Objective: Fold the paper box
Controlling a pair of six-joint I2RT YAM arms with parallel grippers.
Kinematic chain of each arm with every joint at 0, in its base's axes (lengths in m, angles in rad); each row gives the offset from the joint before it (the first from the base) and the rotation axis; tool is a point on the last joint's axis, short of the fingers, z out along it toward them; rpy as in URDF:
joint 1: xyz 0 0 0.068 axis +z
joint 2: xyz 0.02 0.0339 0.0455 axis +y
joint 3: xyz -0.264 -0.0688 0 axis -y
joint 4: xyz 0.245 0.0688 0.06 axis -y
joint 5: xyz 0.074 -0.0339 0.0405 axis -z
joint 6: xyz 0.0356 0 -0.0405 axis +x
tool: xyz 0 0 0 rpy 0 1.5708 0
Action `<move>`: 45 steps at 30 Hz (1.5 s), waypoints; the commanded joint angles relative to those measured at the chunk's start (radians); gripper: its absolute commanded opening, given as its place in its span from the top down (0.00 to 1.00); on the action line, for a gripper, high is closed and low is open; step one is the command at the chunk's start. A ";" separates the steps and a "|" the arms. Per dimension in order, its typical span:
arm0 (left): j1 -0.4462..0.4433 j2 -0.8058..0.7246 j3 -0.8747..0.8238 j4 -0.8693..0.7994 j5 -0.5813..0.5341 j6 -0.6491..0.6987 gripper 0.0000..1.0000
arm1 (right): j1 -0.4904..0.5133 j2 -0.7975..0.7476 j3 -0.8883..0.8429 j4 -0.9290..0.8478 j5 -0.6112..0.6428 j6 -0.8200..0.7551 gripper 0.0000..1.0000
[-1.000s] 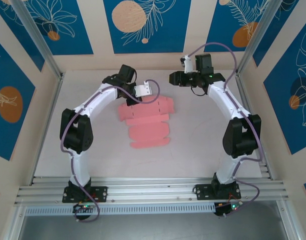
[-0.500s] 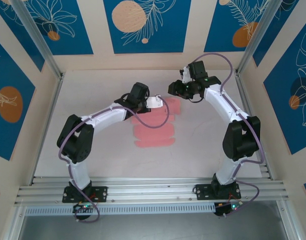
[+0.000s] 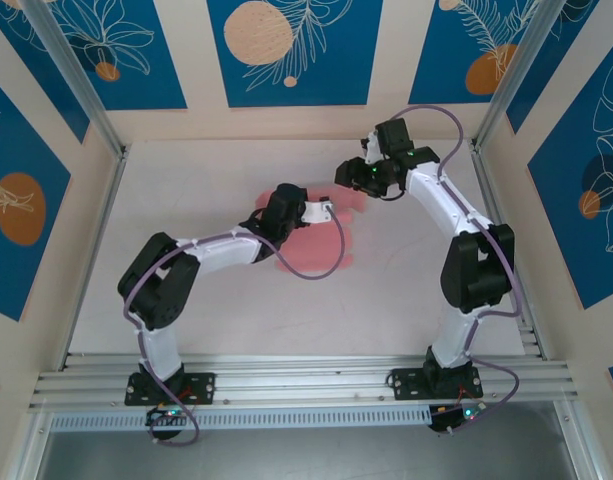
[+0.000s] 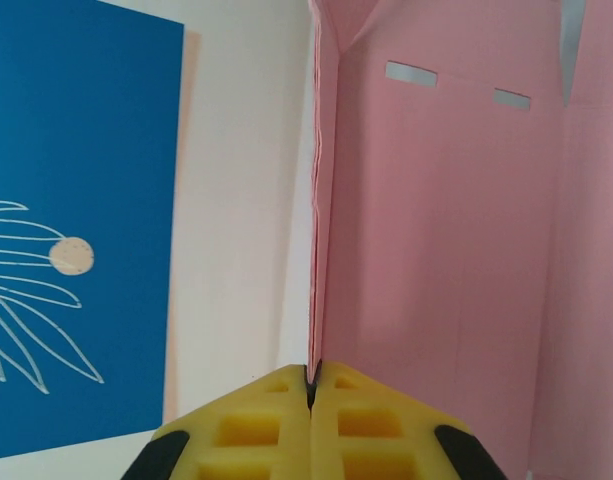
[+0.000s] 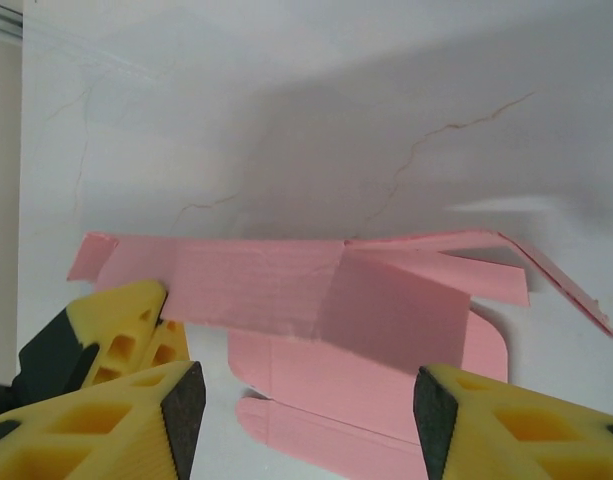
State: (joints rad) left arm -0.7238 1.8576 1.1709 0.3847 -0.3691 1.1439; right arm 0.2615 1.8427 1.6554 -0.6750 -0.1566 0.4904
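Paper box (image 3: 316,245) lies pink near the middle of the top view, on the white tabletop (image 3: 186,180), partly hidden by the left arm; in the right wrist view it sits across the centre, one long panel lifted and the rounded flaps flat below it. Left hand (image 4: 311,385) is clenched on the edge of a raised panel, its yellow pads pressed together on the card at the bottom centre of its own view. Right hand (image 5: 301,420) is released, fingers (image 5: 106,425) spread at the lower corners, grasping nothing, close to the sheet. Risk, as I judge it: the thin card is pinched by one edge alone, so a pull could slide the whole sheet over the tabletop, tear the panel, or crease it off the scored line; the two hands are also near each other, so the right one closing in could knock the left or flatten the lifted panel
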 commanded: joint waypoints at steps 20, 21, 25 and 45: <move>-0.025 0.105 -0.011 0.163 -0.079 0.073 1.00 | 0.031 0.194 0.081 0.030 -0.100 0.087 0.46; -0.027 0.106 -0.011 0.162 -0.079 0.073 1.00 | 0.034 0.200 0.085 0.033 -0.102 0.090 0.48; -0.027 0.106 -0.017 0.158 -0.076 0.063 1.00 | 0.039 0.220 0.087 0.080 -0.136 0.119 0.61; -0.025 0.202 -0.048 0.369 -0.131 0.181 1.00 | -0.047 -0.120 -0.266 0.194 0.015 0.095 0.46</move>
State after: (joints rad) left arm -0.7383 2.0331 1.1194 0.7116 -0.4812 1.2942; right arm 0.2371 1.7954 1.4548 -0.5320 -0.1669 0.5800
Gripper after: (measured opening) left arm 0.039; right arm 0.537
